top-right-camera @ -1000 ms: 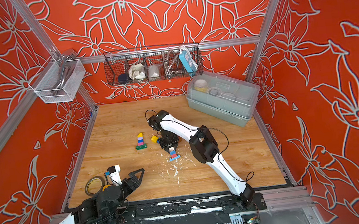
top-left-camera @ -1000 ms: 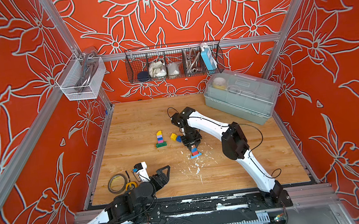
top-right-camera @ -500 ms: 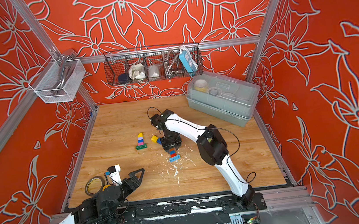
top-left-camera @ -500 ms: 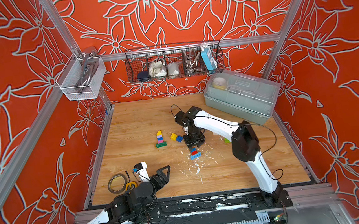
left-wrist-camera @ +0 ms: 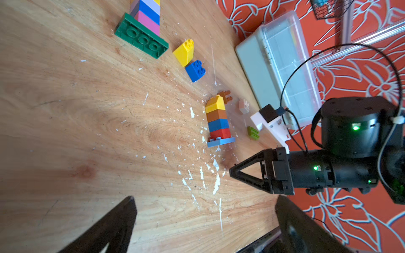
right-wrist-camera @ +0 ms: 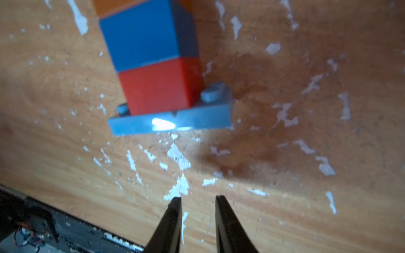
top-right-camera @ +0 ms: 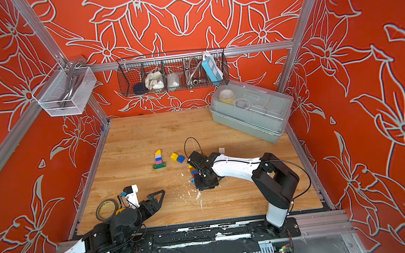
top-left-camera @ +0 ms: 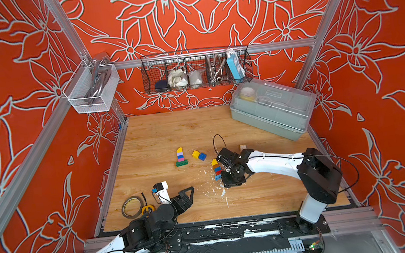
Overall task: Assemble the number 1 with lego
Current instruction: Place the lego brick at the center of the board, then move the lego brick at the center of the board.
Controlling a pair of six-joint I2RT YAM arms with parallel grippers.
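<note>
A lego tower (top-left-camera: 216,169) of yellow, brown, blue and red bricks stands on a light blue plate (right-wrist-camera: 171,122) at mid-table, also clear in the left wrist view (left-wrist-camera: 218,122). My right gripper (top-left-camera: 224,183) (right-wrist-camera: 198,199) hovers just in front of the plate, its jaws a narrow gap apart with nothing between them. A second lego tower (top-left-camera: 180,157) on a dark green plate (left-wrist-camera: 141,36) stands further left. Loose yellow (top-left-camera: 195,154) and blue (top-left-camera: 202,156) bricks lie between the towers. My left gripper (top-left-camera: 175,192) (left-wrist-camera: 205,198) rests wide open and empty near the front edge.
Loose brown (left-wrist-camera: 224,96), pale pink (left-wrist-camera: 243,106) and lime (left-wrist-camera: 253,132) bricks lie behind the right-hand tower. White flecks (top-left-camera: 216,190) litter the wood. A tape roll (top-left-camera: 132,207) sits front left, a lidded plastic box (top-left-camera: 272,114) back right, and wire baskets (top-left-camera: 196,72) hang on the wall.
My right gripper has drawn back from above the tower toward the table's front, its jaws narrowing and its elbow swinging right. The tower stays in place. The left arm has not moved.
</note>
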